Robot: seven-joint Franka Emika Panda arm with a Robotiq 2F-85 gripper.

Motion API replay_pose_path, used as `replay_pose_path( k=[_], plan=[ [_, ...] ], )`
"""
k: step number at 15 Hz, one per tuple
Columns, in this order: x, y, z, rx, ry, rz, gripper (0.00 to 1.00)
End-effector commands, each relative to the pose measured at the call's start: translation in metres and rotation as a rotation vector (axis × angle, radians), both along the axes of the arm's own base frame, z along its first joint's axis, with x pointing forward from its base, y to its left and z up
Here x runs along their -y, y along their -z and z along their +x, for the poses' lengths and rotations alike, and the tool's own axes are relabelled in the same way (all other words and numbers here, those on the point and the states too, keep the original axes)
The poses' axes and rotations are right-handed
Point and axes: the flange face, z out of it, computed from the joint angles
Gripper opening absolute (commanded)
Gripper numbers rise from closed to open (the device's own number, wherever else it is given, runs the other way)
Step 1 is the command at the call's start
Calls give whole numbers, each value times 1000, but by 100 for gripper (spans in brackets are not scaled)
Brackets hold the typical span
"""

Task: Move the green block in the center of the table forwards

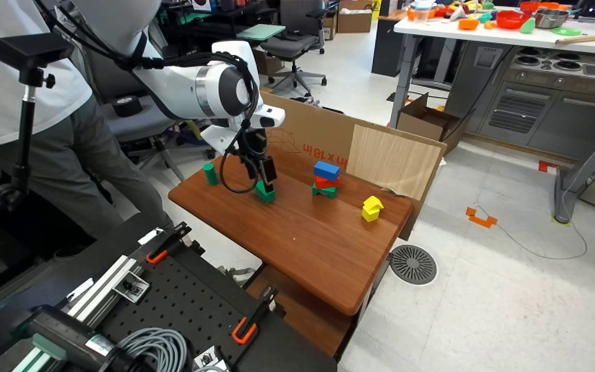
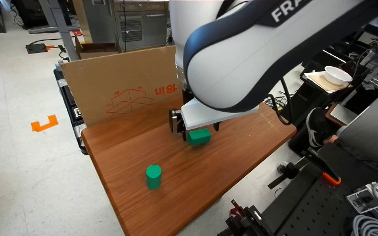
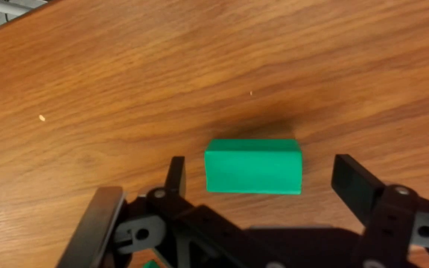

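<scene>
The green block (image 3: pixel 253 171) lies on the reddish-brown table (image 3: pixel 125 74) and looks like a rectangular bar in the wrist view. My gripper (image 3: pixel 259 162) is open over it, one finger off each end, with a gap on both sides. The gap on the right looks wider. In both exterior views the block (image 1: pixel 265 195) (image 2: pixel 199 136) sits directly under the gripper (image 1: pixel 268 178) (image 2: pixel 200 129), partly covered by it. The table also shows in both exterior views (image 1: pixel 297 248) (image 2: pixel 120 157).
A green cylinder (image 1: pixel 210 174) (image 2: pixel 154 177) stands upright near a table end. A stack has a blue block (image 1: pixel 327 170) and a red block (image 1: pixel 327 183) over a green arch (image 1: pixel 324 192). Yellow blocks (image 1: pixel 371 209) stand farther along. A cardboard wall (image 1: pixel 302 119) (image 2: pixel 110 78) borders one long edge.
</scene>
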Motion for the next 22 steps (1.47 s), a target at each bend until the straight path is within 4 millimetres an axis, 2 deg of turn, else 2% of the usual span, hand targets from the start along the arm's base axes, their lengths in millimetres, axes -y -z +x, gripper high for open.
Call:
replay_pose_path(
  k=[1, 19, 20, 21, 22],
  plan=[
    [-8, -6, 18, 35, -28, 28, 100],
    [-2, 36, 19, -79, -26, 10, 100],
    [-2, 37, 20, -80, -21, 8, 75],
    [-2, 37, 20, -89, -15, 5, 74],
    [-3, 36, 20, -92, -15, 6, 66]
  ],
)
